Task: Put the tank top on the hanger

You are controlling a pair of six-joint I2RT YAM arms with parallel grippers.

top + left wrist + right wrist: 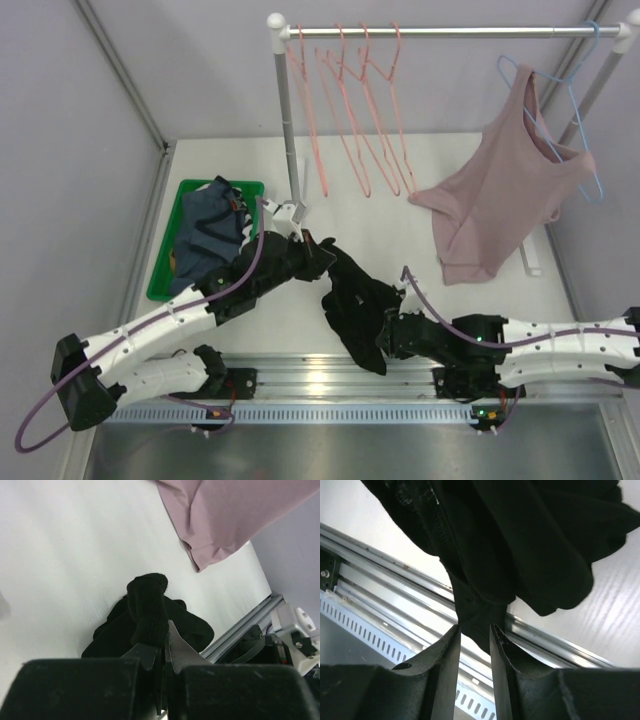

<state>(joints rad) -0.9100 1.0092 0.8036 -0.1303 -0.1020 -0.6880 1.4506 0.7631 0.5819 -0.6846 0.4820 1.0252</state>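
Note:
The black tank top [355, 295] hangs bunched between my two grippers above the table's near edge. My left gripper [322, 255] is shut on its upper end; in the left wrist view the jaws [162, 635] pinch a strap-like fold of the top [147, 605]. My right gripper [385, 338] is at the top's lower part. In the right wrist view its jaws [474, 627] stand a narrow gap apart, with a hanging tip of the top [520, 540] between the fingertips. Several salmon-pink hangers [350, 110] hang empty on the rail, far behind.
A dusty-pink top [500, 200] hangs on a light-blue hanger [585, 140] at the rail's right, also in the left wrist view [225, 515]. A green bin [165, 280] with a dark blue garment [205, 235] sits left. The rack post [285, 130] stands just behind my left gripper.

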